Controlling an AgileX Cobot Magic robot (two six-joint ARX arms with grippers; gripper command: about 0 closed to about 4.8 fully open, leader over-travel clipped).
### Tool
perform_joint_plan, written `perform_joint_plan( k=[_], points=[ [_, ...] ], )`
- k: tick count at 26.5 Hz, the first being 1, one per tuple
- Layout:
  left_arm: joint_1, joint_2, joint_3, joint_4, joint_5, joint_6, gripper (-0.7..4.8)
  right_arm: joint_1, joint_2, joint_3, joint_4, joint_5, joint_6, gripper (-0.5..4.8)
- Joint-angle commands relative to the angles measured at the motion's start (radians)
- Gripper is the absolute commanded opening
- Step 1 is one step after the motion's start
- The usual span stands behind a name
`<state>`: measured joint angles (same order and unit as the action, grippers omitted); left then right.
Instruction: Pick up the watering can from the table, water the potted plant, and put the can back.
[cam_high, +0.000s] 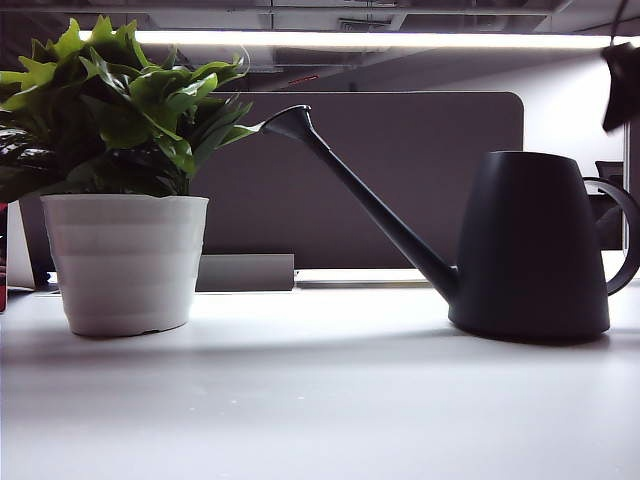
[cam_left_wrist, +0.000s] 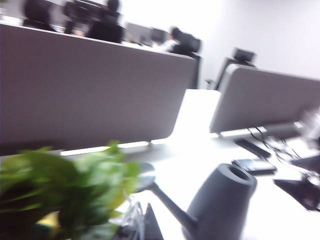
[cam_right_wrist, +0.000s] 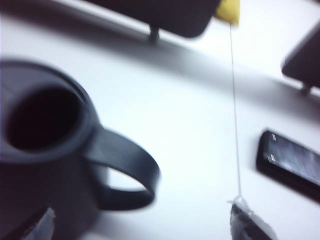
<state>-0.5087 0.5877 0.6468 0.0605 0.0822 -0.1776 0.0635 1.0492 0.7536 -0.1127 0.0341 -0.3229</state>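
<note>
Overhead, right hand (cam_right_wrist: 140, 227) wide above watering can (cam_right_wrist: 55, 145), left hand shut and empty.

The watering can (cam_high: 530, 245) looks matt black plastic; the potted plant (cam_high: 122, 180) has glossy leaves in a ribbed white plastic pot; the table (cam_high: 320, 400) is smooth.

the exterior view sits low at table (cam_high: 320, 400) level, facing the divider, with the plant (cam_high: 120, 120) and can (cam_high: 530, 245) side-on and close. the left wrist view looks obliquely down from above the plant, blurred. the right wrist view looks steeply down, very near the can's mouth, its wide-apart jaws flanking the handle (cam_right_wrist: 127, 175). all three share the can.
</note>
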Motion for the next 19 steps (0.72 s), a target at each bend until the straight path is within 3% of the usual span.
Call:
perform_joint_plan(
  k=[1,7,19],
  points=[
    [-0.091,0.039,0.028,0.010,-0.055,0.071,-0.05,-0.024,0.059,-0.011,0.065,0.019,-0.050,4.79],
    [-0.172,0.085,0.039,0.016,-0.071,0.076,-0.05,-0.044,0.189,-0.018,0.204,0.020,-0.097,4.79],
    [-0.172,0.081,0.039,0.014,-0.025,0.072,-0.05,-0.043,0.481,-0.018,0.478,0.057,-0.148,4.79]
  ],
)
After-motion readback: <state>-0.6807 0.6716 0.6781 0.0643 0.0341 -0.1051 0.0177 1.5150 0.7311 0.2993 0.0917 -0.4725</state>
